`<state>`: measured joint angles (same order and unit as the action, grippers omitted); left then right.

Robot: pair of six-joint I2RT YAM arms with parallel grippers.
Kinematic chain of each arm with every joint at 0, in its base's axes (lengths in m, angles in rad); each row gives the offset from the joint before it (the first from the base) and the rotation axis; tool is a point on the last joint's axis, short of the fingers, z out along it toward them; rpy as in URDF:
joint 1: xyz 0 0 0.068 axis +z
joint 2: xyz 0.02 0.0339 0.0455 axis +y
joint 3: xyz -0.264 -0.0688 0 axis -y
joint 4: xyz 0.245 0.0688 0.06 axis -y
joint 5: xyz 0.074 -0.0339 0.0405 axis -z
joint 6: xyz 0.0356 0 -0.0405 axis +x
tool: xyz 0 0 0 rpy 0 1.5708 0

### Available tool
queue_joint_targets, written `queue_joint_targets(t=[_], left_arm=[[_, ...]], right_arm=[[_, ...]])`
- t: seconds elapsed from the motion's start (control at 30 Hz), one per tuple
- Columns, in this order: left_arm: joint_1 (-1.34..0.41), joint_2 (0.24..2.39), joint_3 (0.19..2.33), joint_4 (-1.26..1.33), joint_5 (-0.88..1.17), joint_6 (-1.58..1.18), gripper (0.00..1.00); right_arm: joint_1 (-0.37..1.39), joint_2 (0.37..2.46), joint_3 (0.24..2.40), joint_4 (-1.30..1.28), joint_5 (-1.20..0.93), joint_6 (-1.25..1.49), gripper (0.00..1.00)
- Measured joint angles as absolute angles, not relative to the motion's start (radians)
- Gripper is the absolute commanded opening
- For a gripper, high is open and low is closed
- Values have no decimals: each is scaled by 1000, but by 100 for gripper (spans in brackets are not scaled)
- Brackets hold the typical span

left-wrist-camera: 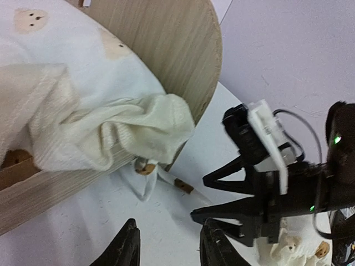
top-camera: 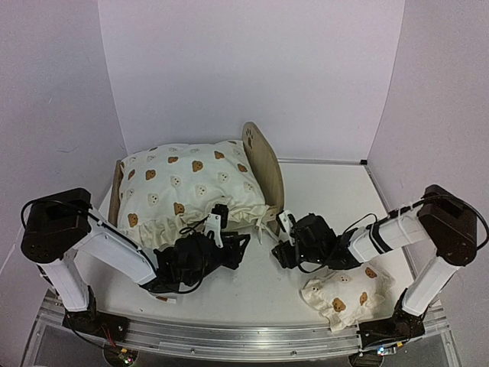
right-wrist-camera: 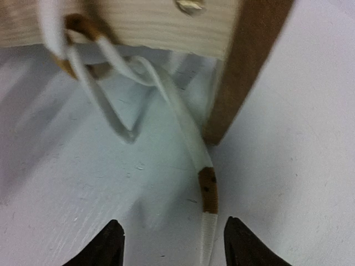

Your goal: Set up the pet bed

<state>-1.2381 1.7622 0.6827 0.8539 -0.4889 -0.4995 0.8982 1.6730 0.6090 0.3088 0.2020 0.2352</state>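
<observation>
The pet bed (top-camera: 264,162) stands at centre left, its rounded paw-print headboard on the right. The big cream bear-print cushion (top-camera: 191,187) covers it and hides the striped base. In the left wrist view the cushion's ruffle (left-wrist-camera: 111,130) hangs over the side rail by the headboard (left-wrist-camera: 177,50). A white tie with a brown patch (right-wrist-camera: 208,191) trails from the bed's corner leg (right-wrist-camera: 244,77) onto the table. My right gripper (right-wrist-camera: 175,246) is open, with the tie's end lying between its fingertips. My left gripper (left-wrist-camera: 169,244) is open and empty, just left of the right gripper (left-wrist-camera: 199,197).
The small bear-print pillow (top-camera: 348,294) lies on the table at the front right, beside the right arm. Both grippers, left (top-camera: 241,246) and right (top-camera: 280,252), sit close together in front of the bed's near right corner. White walls enclose the table.
</observation>
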Motion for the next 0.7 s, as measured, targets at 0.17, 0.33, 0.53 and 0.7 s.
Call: queue_joint_targets(t=[0.17,0.33,0.53,0.7], left_arm=[[-1238,1637,564,846,-530,-469,38],[-1238,1518,501,845,-541,-462,37],[-1238,1452,475,845,-516,-452,36],[-1238,1446,474,845,-491,-444,36]], right_arm=[[898,1590,625,348,25,65,76],[900,1671,717,445,-38,-12,64],[899,1739,741,533,40,4,53],[899,1740,741,591,68,23,53]])
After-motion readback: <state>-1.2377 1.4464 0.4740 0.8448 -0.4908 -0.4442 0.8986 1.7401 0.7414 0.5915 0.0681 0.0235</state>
